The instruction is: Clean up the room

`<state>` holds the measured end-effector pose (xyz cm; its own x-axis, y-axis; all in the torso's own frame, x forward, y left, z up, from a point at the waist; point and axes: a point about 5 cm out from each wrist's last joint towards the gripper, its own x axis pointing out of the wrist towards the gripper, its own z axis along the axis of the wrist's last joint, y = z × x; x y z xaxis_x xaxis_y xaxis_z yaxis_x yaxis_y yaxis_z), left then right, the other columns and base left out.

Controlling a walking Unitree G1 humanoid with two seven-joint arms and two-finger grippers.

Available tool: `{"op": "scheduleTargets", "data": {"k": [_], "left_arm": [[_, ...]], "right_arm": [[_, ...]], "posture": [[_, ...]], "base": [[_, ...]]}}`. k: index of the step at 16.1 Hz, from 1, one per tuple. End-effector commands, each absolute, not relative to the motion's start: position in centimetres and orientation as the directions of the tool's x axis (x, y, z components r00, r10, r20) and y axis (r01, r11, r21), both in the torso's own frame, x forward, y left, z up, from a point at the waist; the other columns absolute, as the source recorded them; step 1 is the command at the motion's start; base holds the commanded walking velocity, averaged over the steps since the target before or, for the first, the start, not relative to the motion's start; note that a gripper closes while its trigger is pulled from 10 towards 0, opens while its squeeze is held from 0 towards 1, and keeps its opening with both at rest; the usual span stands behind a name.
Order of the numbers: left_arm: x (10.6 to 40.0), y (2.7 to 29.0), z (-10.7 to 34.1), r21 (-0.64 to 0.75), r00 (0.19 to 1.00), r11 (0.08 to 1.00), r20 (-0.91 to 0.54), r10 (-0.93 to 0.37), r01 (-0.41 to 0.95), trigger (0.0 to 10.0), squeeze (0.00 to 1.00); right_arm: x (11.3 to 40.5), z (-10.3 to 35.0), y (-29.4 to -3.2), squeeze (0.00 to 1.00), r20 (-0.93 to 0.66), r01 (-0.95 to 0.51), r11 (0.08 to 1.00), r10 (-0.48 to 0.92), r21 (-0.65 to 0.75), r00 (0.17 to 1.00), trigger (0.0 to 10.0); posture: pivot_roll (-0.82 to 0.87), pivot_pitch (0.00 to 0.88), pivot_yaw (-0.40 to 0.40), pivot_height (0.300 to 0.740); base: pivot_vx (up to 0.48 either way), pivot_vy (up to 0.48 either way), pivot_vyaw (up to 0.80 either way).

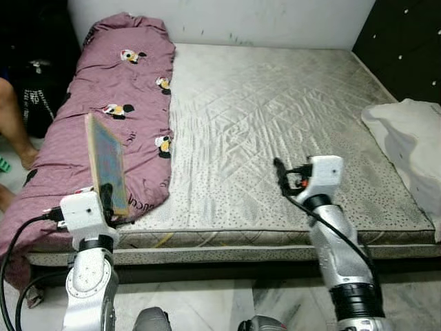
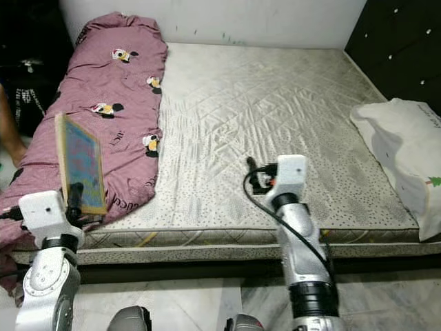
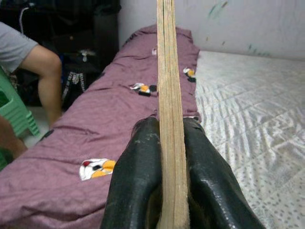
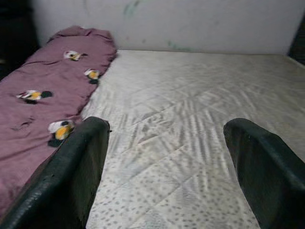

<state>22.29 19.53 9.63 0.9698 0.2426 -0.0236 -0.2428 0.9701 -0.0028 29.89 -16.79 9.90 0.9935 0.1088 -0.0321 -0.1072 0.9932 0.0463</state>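
Wooden board (image 1: 107,162) up in the air, and the left gripper (image 3: 164,157) has it pinched by its bottom edge, both fingers (image 3: 136,181) pressed flat against the faces; held upright like this, the thin slab stands clear of the blanket (image 1: 110,96) rather than dragging over it, which looks sensible for carrying it off the bed; the grip is low, so the board towers above the wrist and leans slightly back toward the wall. Board sits over the near left corner of the mattress (image 1: 275,117), just above the purple blanket with its cartoon prints; over on the other side, the right gripper (image 4: 167,162) hovers above bare mattress near the front edge, fingers spread wide with nothing between them, well apart from the board. White pillow (image 1: 406,138) rests at the far right edge; a person's leg (image 1: 14,124) shows beside the bed on the left.
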Motion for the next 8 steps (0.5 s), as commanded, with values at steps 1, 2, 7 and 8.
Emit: {"op": "scheduleTargets", "data": {"k": [1,2,7,8], "left_arm": [[23.0,19.2,11.2,-0.007,0.976,0.976,0.043,0.216,-0.216,10.0,0.00],[23.2,19.1,11.4,-0.006,0.976,0.977,0.052,0.212,-0.212,10.0,0.00],[23.6,19.0,12.2,-0.020,0.975,0.978,0.083,0.207,-0.206,10.0,0.00],[23.6,19.0,12.2,-0.023,0.977,0.981,0.086,0.193,-0.192,10.0,0.00]], "right_arm": [[29.8,10.2,-16.7,0.00,-0.020,-0.121,0.992,0.122,0.038,0.992,10.0],[29.8,10.1,-16.6,0.00,-0.020,-0.129,0.991,0.130,0.037,0.991,10.0],[30.1,10.1,-15.9,0.00,-0.025,-0.143,0.989,0.144,0.043,0.989,10.0],[30.0,10.1,-15.8,0.00,-0.027,-0.145,0.988,0.146,0.043,0.989,10.0]], "posture": [[-0.01,0.053,-0.028,0.740],[-0.01,0.052,-0.029,0.740],[-0.01,0.052,-0.026,0.740],[-0.01,0.055,-0.026,0.740]], "base": [[0.000,0.000,0.00],[0.000,0.000,0.00],[0.000,0.000,0.00],[0.000,0.000,0.00]]}}
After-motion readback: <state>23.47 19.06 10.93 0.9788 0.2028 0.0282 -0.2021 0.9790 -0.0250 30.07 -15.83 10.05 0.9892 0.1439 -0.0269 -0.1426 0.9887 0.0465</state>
